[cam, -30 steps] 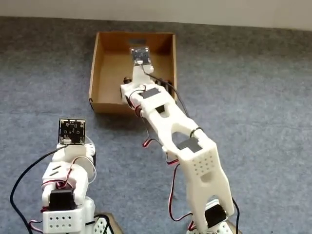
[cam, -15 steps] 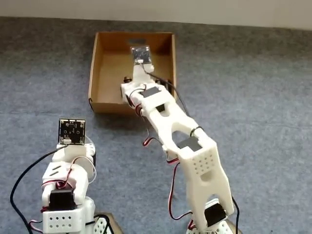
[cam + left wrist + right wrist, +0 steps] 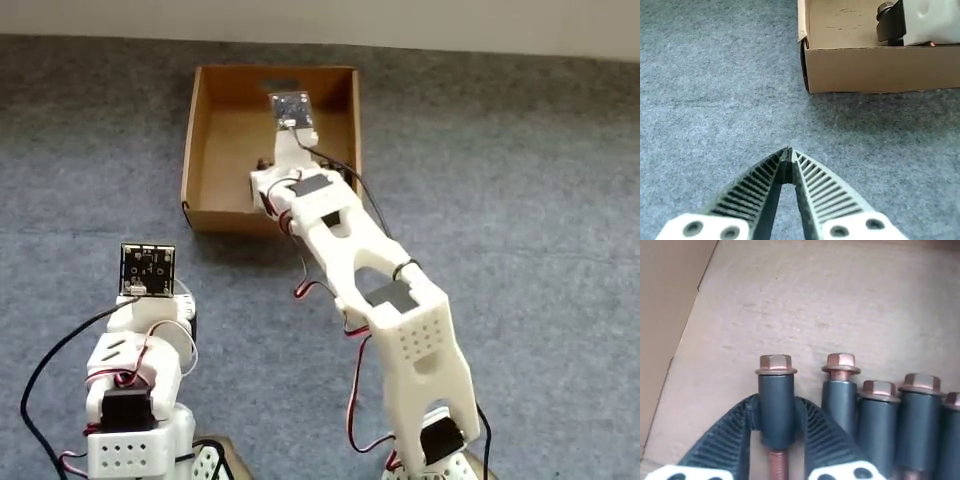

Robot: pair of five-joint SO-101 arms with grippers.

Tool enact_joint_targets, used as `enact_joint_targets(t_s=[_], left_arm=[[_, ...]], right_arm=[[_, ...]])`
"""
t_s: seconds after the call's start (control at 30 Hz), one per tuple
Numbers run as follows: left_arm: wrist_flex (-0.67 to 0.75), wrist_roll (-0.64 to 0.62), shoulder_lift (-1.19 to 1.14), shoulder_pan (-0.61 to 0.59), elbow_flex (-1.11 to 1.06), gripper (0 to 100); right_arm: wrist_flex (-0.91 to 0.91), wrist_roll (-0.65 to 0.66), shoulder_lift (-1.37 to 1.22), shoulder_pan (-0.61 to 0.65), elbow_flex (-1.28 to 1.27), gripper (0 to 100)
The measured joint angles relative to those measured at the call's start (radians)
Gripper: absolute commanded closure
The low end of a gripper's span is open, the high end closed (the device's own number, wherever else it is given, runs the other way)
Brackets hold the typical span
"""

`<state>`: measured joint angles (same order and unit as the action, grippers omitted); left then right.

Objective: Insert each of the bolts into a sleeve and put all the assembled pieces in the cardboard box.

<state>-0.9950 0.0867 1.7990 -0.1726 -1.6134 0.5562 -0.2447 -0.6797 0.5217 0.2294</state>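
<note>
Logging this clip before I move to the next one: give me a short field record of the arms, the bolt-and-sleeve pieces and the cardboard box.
right gripper: closed on a dark grey sleeve with a copper hex bolt through it, inside the brown cardboard box
already in box: four more sleeved copper bolts, side by side beside the held one
left gripper: shut, empty, over grey carpet, outside the box

The right claw point(image 3: 776, 410) was black, ribbed inside, with white bases. The sleeve point(image 3: 775, 405) between its fingers was dark grey, and its bolt point(image 3: 775, 363) copper. Beside the claw, four more dark grey sleeves point(image 3: 839, 405) carried copper bolt heads point(image 3: 840, 361) on the tan cardboard box point(image 3: 840, 300). The left claw point(image 3: 788, 155) matched, above speckled grey carpet point(image 3: 700, 75).
</note>
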Motion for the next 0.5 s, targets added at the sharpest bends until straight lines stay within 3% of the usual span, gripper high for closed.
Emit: enact_joint_targets(t_s=[0.1, 0.5], left_arm=[[0.000, 0.000, 0.000, 0.000, 0.000, 99], [0.000, 0.000, 0.000, 0.000, 0.000, 99]], right_arm=[[0.008, 0.002, 0.000, 0.009, 0.006, 83.4], [0.115, -0.002, 0.083, -0.040, 0.058, 98.2]])
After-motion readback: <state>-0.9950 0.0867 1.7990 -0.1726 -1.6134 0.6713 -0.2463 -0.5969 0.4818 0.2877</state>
